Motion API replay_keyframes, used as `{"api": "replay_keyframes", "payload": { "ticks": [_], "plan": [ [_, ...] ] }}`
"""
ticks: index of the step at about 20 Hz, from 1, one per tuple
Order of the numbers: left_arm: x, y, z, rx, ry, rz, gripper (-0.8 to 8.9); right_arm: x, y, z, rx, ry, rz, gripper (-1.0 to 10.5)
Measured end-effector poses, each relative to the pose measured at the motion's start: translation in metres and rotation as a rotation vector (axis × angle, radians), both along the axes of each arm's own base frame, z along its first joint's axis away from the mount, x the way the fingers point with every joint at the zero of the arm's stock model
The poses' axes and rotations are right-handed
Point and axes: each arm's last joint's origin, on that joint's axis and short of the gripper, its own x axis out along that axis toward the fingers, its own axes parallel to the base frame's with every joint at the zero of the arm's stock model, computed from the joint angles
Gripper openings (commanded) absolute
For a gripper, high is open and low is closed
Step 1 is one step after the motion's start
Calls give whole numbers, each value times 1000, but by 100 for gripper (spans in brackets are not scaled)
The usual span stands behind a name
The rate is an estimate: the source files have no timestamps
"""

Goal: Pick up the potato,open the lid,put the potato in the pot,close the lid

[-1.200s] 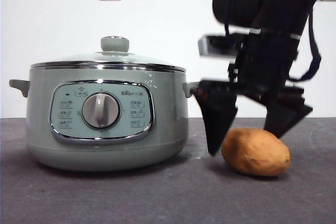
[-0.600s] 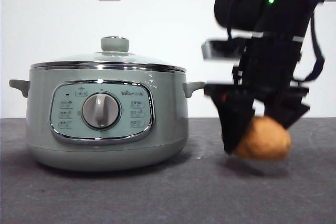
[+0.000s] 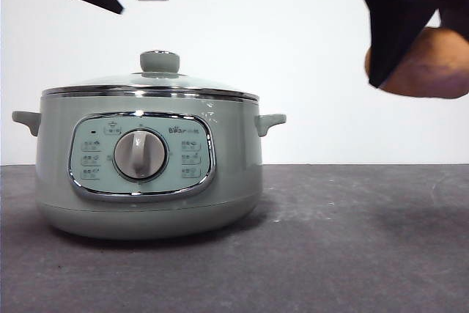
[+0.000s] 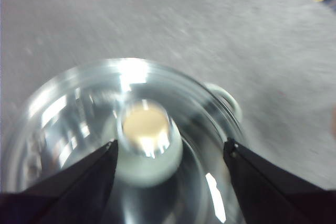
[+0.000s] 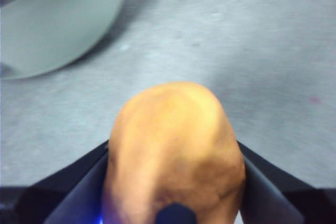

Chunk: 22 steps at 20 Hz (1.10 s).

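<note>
while right gripper (image 5: 173, 192) jaws clamp smooth oval potato (image 5: 176, 150), left gripper (image 4: 170, 153) jaws apart over domed glass lid (image 4: 68, 108)

The front camera sits low, level across the bench (image 3: 352, 254); both wrist cameras look steeply down, sharing the pot (image 3: 150, 163).

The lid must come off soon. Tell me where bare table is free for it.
Free: the grey table beside the pot, below the right pincer holding the potato. Crowded: above the lid, where the open left pincer hangs.
</note>
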Motion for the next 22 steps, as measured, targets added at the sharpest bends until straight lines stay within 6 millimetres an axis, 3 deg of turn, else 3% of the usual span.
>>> {"api": "replay_keyframes", "payload": {
  "ticks": [3, 7, 12, 13, 15, 16, 22],
  "plan": [
    [22, -14, -4, 64, -1, 23, 346, -4, -4, 4, 10, -10, -7, -16],
    [45, -26, -27, 113, 62, 21, 346, -4, -6, 5, 14, -10, -20, -16],
    [55, -32, -42, 135, 98, 19, 339, -4, -6, 5, 14, -10, -21, -16],
    [55, -32, -43, 135, 99, 19, 303, -4, -6, 5, 14, -10, -21, -16],
    [55, -32, -43, 135, 99, 19, 31, -4, -6, 5, 14, -10, -21, -16],
    [55, -32, -43, 138, 98, 22, -5, -4, -6, 5, 14, -10, -21, -16],
    [55, -32, -41, 155, 90, 10, -8, -4, -6, 5, 15, -10, -22, -16]
  ]
}}
